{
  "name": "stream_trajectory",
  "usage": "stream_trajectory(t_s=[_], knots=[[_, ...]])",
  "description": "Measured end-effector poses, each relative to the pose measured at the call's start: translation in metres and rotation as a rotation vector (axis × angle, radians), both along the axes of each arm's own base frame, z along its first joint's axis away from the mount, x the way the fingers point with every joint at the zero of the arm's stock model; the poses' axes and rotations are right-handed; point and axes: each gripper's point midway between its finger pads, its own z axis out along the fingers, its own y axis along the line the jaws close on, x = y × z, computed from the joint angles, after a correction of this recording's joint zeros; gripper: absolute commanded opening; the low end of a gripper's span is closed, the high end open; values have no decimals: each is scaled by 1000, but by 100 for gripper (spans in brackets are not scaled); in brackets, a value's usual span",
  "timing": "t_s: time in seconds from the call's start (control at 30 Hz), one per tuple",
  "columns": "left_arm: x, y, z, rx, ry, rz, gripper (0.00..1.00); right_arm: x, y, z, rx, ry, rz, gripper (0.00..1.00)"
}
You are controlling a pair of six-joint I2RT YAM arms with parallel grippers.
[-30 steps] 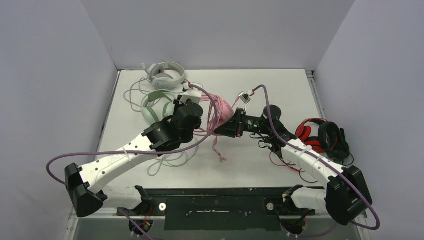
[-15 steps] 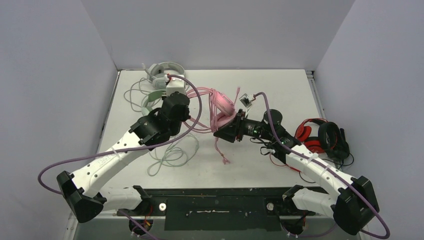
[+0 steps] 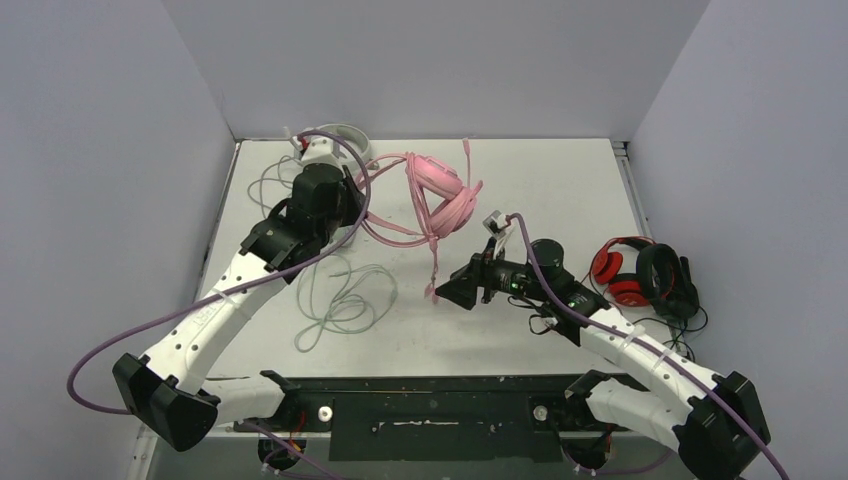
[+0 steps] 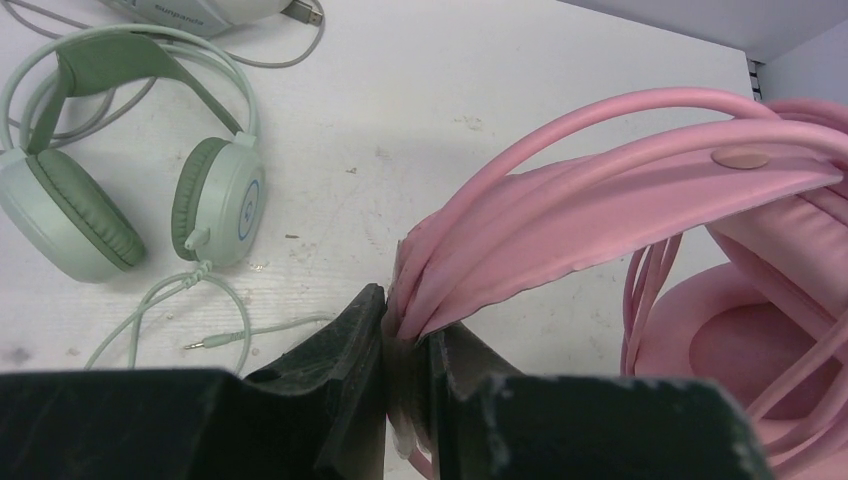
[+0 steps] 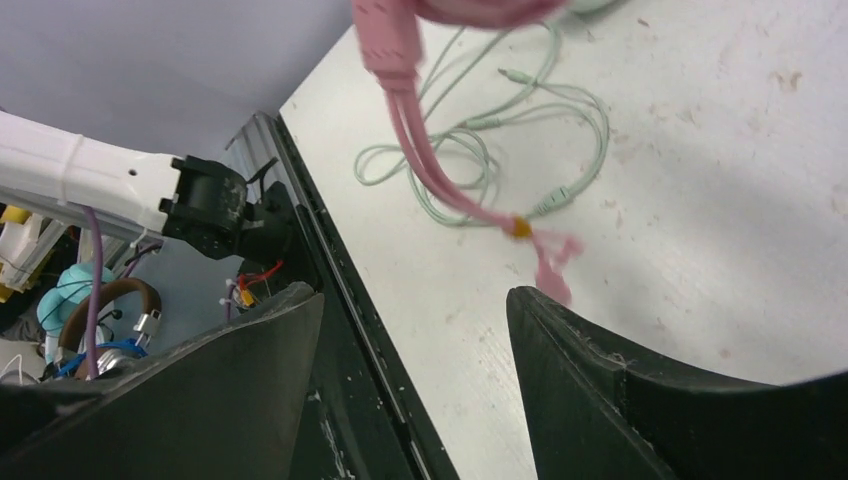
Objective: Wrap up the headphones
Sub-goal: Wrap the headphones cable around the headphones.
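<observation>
- Your right gripper [image 5: 415, 310] is spread wide and holds nothing. The pink cable [image 5: 432, 160] hangs just in front of it.
- That cable is thin, soft and floppy, so grab it near its end.
- Farther back, your left gripper [image 4: 405, 335] pinches the pink headphones [image 3: 440, 195] by the headband [image 4: 620, 170], above the table [image 3: 560, 190]. They look light.

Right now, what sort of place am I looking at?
Most likely a robot practice booth in a lab: plain grey walls box in a white table, a left arm and a right arm are bolted at its near edge, and the pink headphones and mint green headphones look like practice items.
</observation>
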Motion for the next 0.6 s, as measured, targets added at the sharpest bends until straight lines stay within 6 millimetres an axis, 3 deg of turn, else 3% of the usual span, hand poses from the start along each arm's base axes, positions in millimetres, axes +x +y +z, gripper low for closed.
stream_trajectory(t_s=[0.13, 0.37, 0.47, 0.6], knots=[[3, 3, -5, -36, 21, 3, 0, 0, -7, -22, -35, 45, -42, 68], [6, 8, -9, -56, 33, 7, 0, 5, -15, -30, 0, 114, -155, 65], [6, 8, -11, -63, 39, 5, 0, 10, -17, -43, 32, 234, -235, 62], [6, 6, -16, -81, 46, 6, 0, 10, -25, -78, 136, 510, -399, 62]])
